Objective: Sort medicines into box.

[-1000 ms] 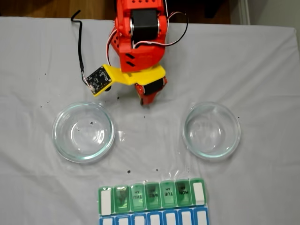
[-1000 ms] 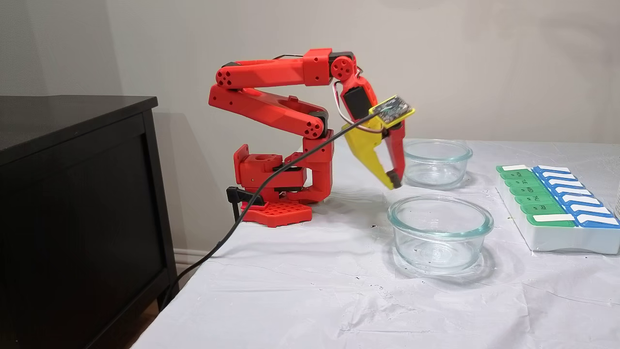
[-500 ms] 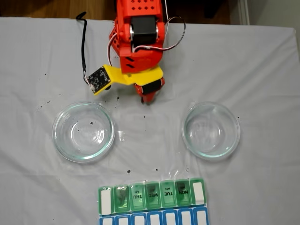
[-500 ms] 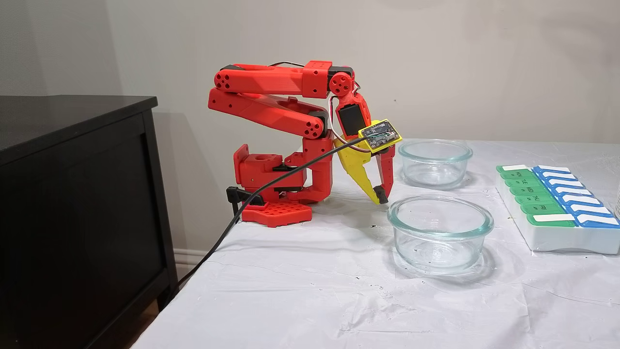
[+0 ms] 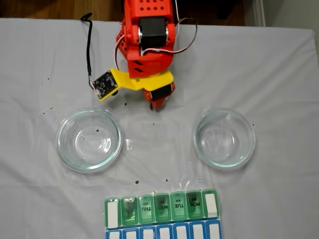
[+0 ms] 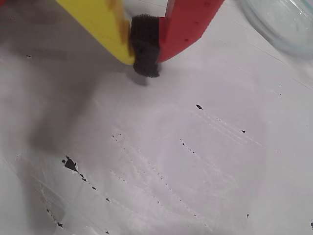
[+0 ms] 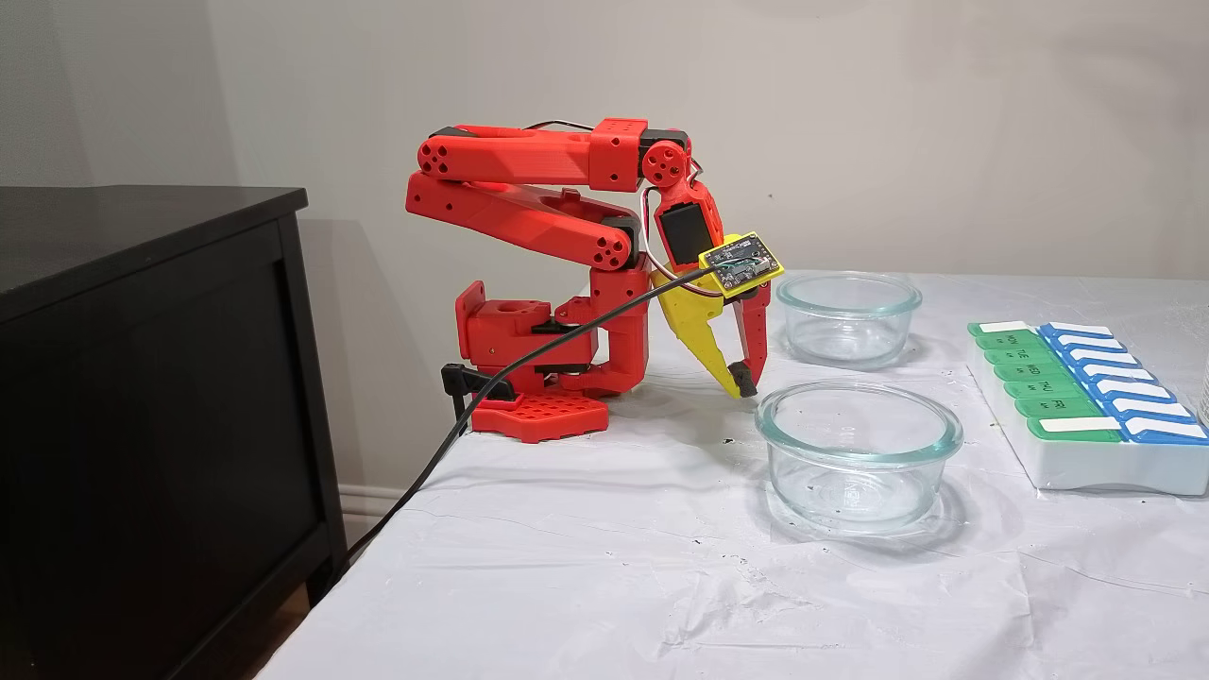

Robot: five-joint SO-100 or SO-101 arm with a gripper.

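Wrist view, tool [image 6: 145, 54] closed, empty, just above the cloth [image 6: 161, 161]

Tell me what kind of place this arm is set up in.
Probably a room in a home: a table under a white cloth, a dark cabinet against a plain wall, two glass bowls and a weekly pill box.

A plain beige wall [image 7: 945, 123] stands behind the desk [image 7: 586, 586], which carries a wrinkled white cover with small dark specks. Beside the desk stands a black cabinet [image 7: 142, 397], and a white baseboard [image 7: 364, 498] runs low along the wall. Brown wooden floor [image 5: 60, 9] shows beyond the desk's far edge. The light is soft and even.
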